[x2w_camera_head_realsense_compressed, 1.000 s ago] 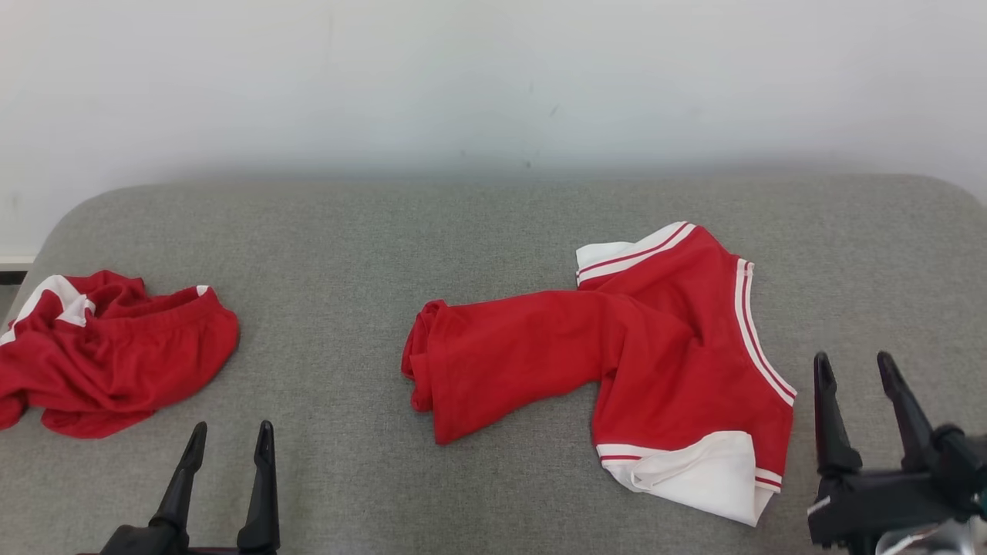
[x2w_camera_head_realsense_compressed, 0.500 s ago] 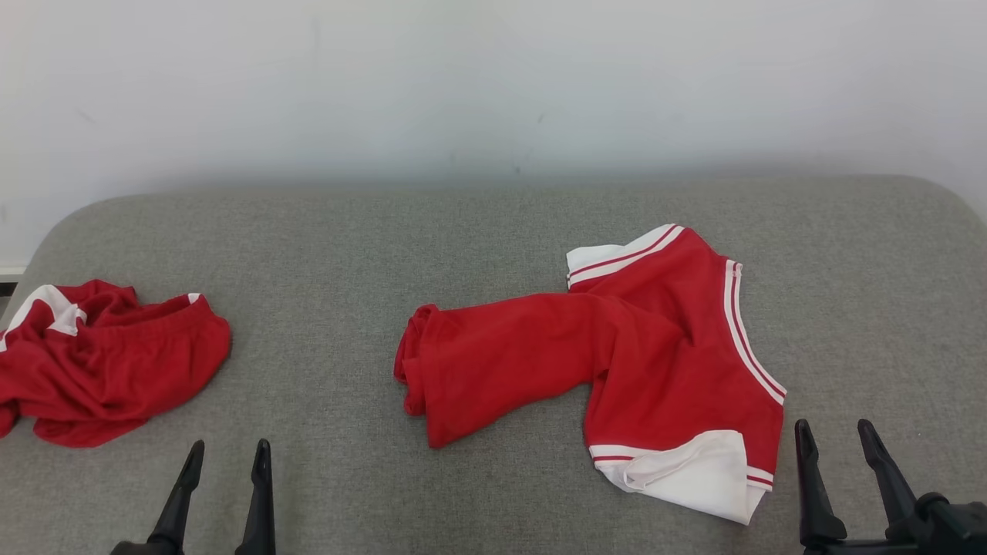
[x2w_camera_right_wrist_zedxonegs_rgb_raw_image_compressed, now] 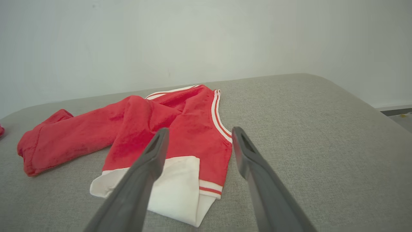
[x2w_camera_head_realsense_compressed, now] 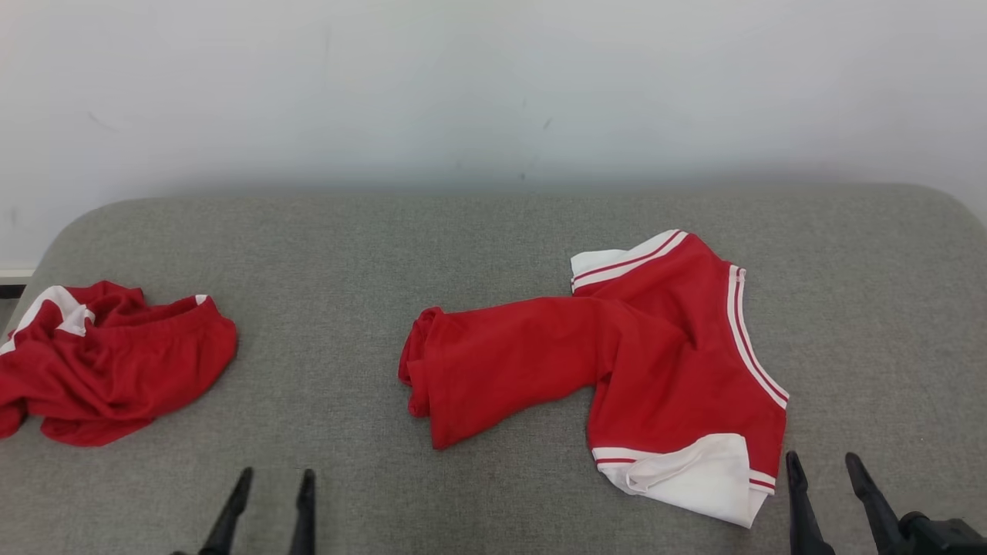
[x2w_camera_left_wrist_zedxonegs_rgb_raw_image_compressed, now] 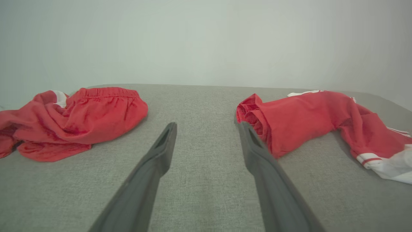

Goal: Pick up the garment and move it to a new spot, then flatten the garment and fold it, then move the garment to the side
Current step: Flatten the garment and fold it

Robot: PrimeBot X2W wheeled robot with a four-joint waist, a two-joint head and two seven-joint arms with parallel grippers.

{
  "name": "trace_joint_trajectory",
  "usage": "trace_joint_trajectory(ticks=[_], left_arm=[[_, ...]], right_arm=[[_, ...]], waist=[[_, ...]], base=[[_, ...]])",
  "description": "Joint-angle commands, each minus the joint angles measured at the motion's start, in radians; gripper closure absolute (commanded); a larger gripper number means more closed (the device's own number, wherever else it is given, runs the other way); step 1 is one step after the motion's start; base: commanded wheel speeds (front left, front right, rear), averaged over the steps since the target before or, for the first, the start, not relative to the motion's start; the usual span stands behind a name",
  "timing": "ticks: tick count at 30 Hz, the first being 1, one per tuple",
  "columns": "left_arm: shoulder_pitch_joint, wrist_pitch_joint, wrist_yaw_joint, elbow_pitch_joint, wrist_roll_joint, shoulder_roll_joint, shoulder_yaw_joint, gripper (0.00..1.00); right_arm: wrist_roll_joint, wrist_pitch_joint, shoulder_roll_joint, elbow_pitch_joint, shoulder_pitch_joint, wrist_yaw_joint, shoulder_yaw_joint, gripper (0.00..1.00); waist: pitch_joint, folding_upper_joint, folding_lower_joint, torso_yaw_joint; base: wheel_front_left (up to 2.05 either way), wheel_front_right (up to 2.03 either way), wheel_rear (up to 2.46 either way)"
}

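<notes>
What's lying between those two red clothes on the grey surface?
Nothing: in the head view, bare grey cushion stretches between the crumpled red heap and the garment. The left wrist view agrees.

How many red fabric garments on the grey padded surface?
2. A crumpled red-and-white garment at the far left edge; a red jersey with white striped trim right of centre.
</notes>
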Motion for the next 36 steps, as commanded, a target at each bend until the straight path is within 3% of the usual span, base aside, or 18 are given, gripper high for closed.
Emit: trace_joint_trajectory(ticks=[1,24,36], left_arm=[[-0.025,0.004,-0.004,0.018,0.005,-0.001,-0.033,0.0],[-0.379,-0.012,-0.012,0.439,-0.122,0.022,-0.371,0.0],[-0.492,-0.012,-0.012,0.519,-0.175,0.018,-0.453,0.0]], right_arm=[[-0.004,0.006,-0.005,0.025,-0.009,-0.003,0.001,0.0],[-0.025,-0.026,-0.026,0.38,-0.291,-0.003,0.096,0.0],[-0.007,-0.064,-0.012,0.508,-0.373,-0.003,0.177,0.0]], waist=[[0.011,0.0,0.0,-0.009],[0.153,0.0,0.0,-0.045],[0.195,0.0,0.0,-0.069]], base=[[0.0,0.0,0.0],[0.0,0.0,0.0],[0.0,0.0,0.0]])
